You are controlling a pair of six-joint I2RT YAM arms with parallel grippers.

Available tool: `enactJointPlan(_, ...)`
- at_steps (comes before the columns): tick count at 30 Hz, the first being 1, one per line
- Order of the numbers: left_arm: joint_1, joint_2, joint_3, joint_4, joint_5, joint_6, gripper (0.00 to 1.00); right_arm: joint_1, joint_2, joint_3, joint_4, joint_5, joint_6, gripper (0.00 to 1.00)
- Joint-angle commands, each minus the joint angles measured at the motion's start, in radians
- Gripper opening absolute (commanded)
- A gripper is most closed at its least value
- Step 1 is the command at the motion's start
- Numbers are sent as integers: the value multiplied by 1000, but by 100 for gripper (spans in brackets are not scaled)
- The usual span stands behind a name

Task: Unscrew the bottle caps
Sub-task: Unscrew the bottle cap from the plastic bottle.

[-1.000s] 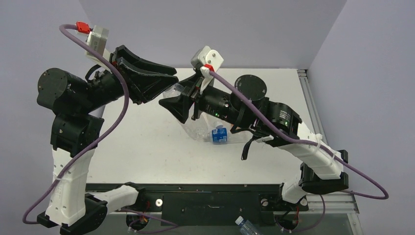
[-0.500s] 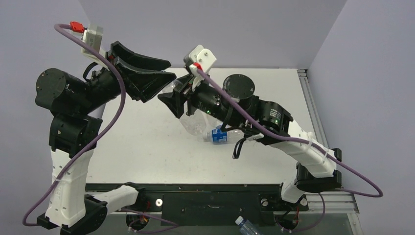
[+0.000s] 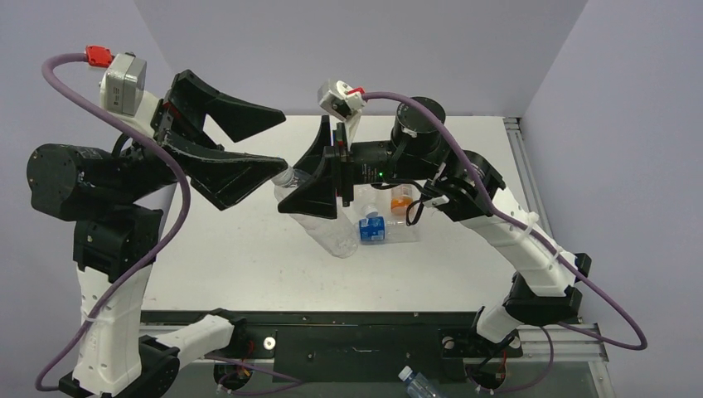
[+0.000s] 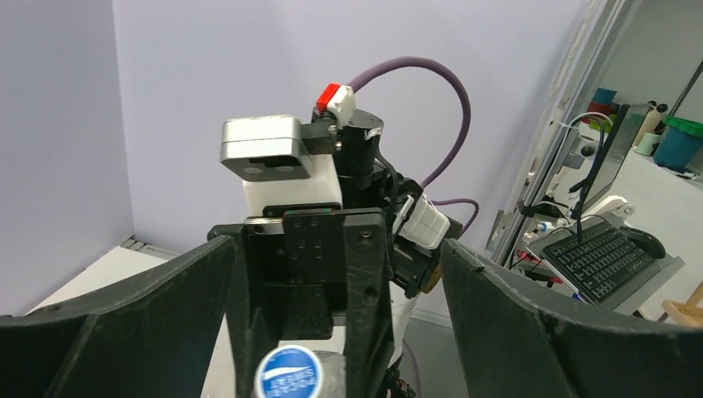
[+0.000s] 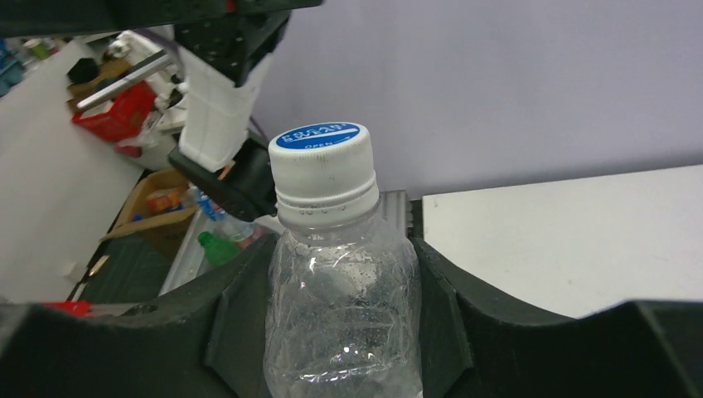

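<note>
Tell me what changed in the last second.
The left gripper opened wide, its arm drawing back leftward. The right gripper, shut on the clear bottle, rolled over, uncovering an orange bottle behind it. The cap stayed on; the blue-labelled bottle stayed put.

White cap [image 5: 323,170], blue top, seemingly screwed on

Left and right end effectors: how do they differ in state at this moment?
The left end effector is wide open and grips nothing; the right end effector is shut on the clear plastic bottle. The left points toward the bottle's white ridged cap with a blue top; the right clamps the body below that cap. Both are black and two-fingered.
</note>
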State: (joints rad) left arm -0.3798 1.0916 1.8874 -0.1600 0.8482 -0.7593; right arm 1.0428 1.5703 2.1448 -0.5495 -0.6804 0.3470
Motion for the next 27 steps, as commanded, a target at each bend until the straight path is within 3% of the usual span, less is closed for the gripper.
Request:
enactJointPlan(1, -1, 11, 1, 30, 18, -7, 89, -3, -48, 1, 94, -216, 36, 0)
enactJointPlan(7, -1, 10, -12, 32, 31, -16, 89, -44, -57, -12, 178, -240, 103, 0)
enactJointPlan(14, -1, 0, -49, 64, 63, -62, 73, -110, -48, -61, 385, -248, 252, 0)
enactJointPlan(27, -1, 1, -88, 143, 87, -96, 46, -120, 24, -33, 423, -249, 303, 0)
